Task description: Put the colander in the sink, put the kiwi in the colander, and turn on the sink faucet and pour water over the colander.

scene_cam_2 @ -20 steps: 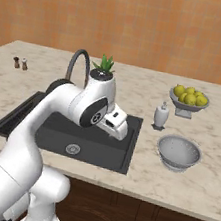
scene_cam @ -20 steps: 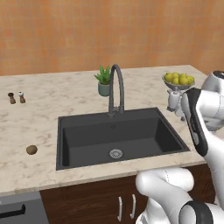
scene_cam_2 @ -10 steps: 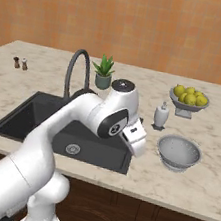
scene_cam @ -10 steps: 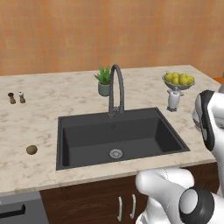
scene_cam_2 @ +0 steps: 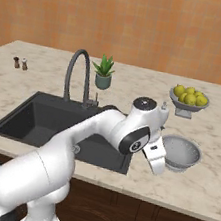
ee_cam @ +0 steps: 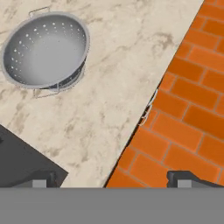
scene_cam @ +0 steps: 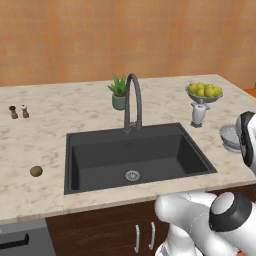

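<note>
We see the claw (ee_cam: 113, 179) open and empty, tips at the hand view's bottom edge. The round perforated silver metal colander (ee_cam: 45, 49) sits upper left on the beige marble counter (ee_cam: 113, 83). The small brown fuzzy kiwi (scene_cam: 36, 171) lies mid-left of the matte black rectangular sink (scene_cam: 135, 155).

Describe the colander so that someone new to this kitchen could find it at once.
Start at the black sink and move along the marble counter to its right. The colander sits near the front edge, a shallow silver bowl; unlike the footed fruit bowl behind it, it is perforated and empty.
</note>
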